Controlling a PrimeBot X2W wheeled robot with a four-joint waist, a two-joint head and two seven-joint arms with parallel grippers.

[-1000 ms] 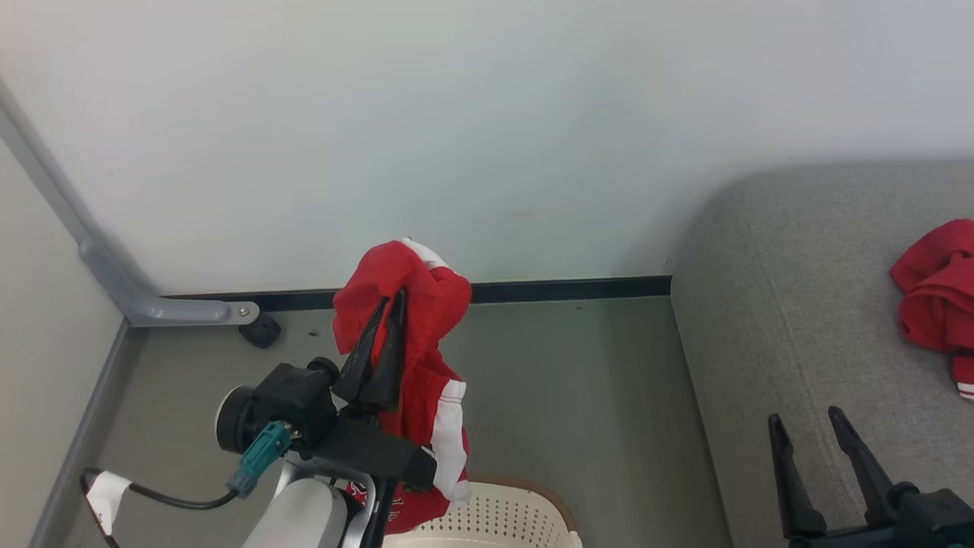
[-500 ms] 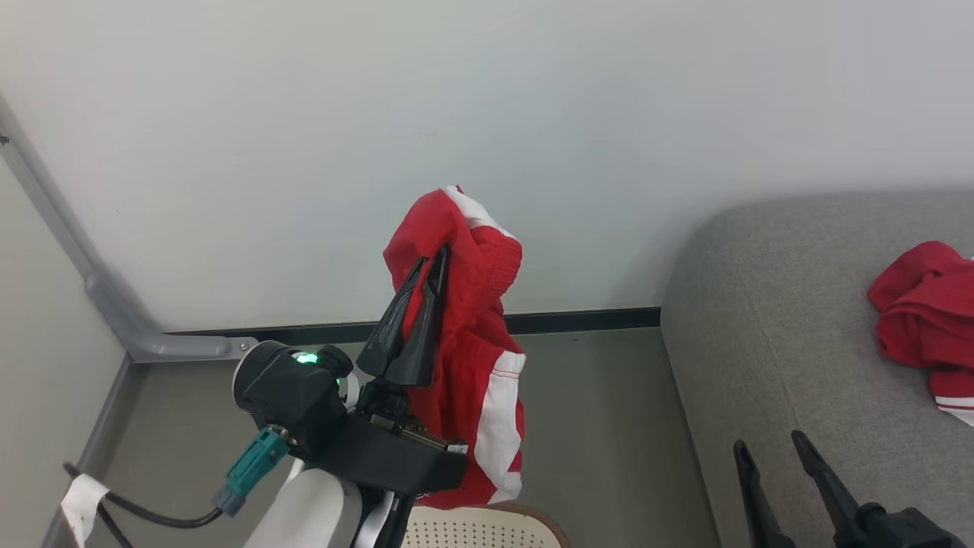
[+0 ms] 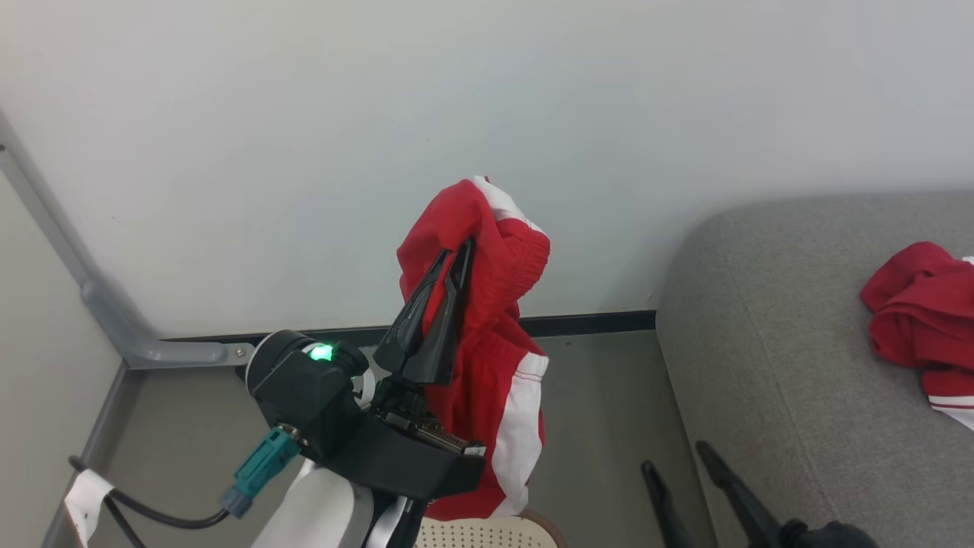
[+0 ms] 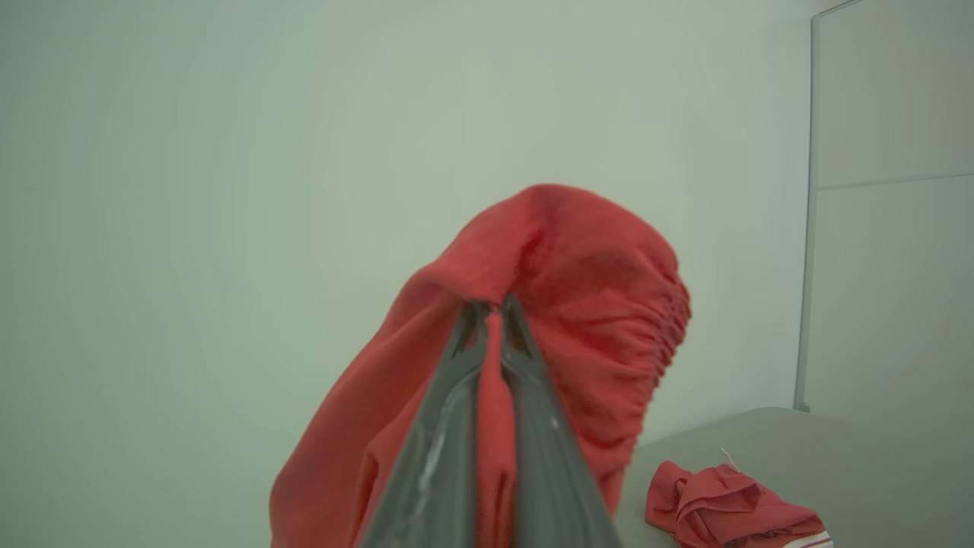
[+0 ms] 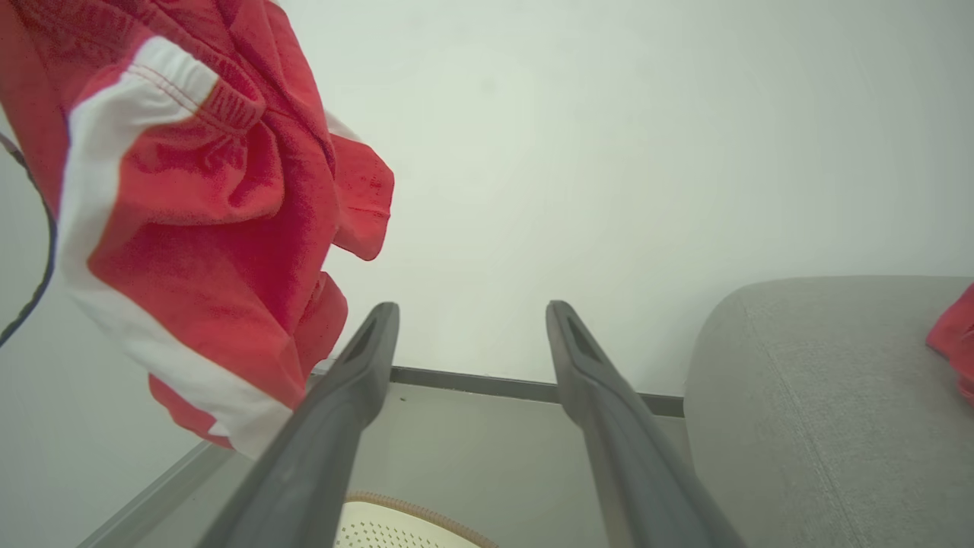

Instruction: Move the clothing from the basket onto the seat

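Observation:
My left gripper [image 3: 456, 251] is shut on a red garment with white stripes [image 3: 494, 358], held up in the air above the basket [image 3: 487, 533], of which just the cream perforated rim peeks in at the bottom edge. In the left wrist view the red garment [image 4: 578, 304] drapes over my closed fingertips [image 4: 491, 312]. A second red garment [image 3: 921, 320] lies on the grey seat [image 3: 776, 342] at the right. My right gripper [image 3: 677, 460] hangs open and empty low beside the seat's corner; in its own view the right gripper [image 5: 472, 323] has the hanging garment [image 5: 198, 190] at its upper left.
A pale wall rises straight ahead, with a dark baseboard [image 3: 586, 323] along the grey floor [image 3: 601, 426]. A grey metal bracket [image 3: 152, 346] runs down the left corner. A black cable with white tape [image 3: 91, 495] lies at lower left.
My left gripper has risen and shifted right toward the seat with the garment in it. The head camera has shifted too. My right gripper has slid left and lower in view.

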